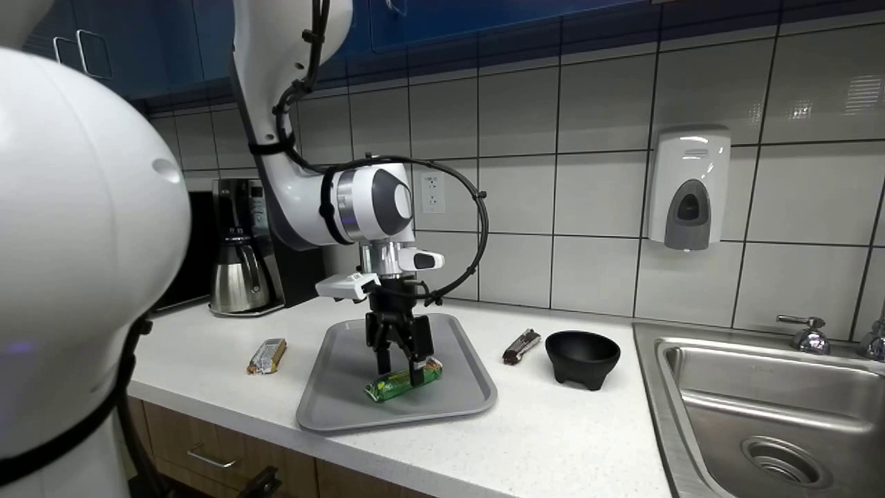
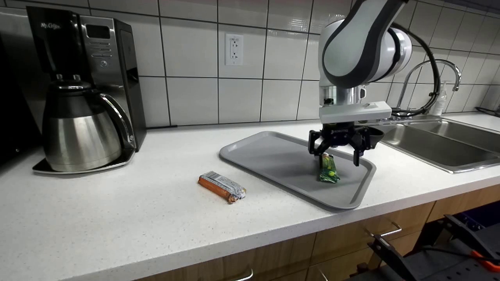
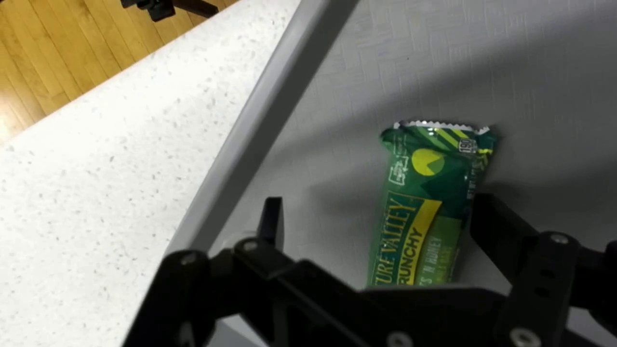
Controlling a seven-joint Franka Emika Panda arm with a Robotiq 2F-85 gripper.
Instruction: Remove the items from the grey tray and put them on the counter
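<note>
A green wrapped bar (image 1: 395,384) (image 2: 329,171) (image 3: 424,183) lies on the grey tray (image 1: 346,404) (image 2: 269,156) (image 3: 332,111). My gripper (image 1: 399,370) (image 2: 338,160) (image 3: 378,212) points down over it, open. In the wrist view the bar lies between the spread fingers, near the right one and well apart from the left; its lower end is hidden behind the gripper. On the white counter (image 1: 574,429) (image 2: 117,218) (image 3: 106,159) are two more items: a silvery-white and orange bar (image 1: 267,356) (image 2: 222,186) beside the tray, and a dark brown wrapped stick (image 1: 521,346) across from it.
A black bowl (image 1: 582,356) stands by the brown stick, close to the steel sink (image 1: 781,387). A coffee maker (image 1: 242,270) (image 2: 86,93) stands at the counter's far end. Tiled wall (image 2: 191,97) runs along the back. The counter's front edge passes close to the tray.
</note>
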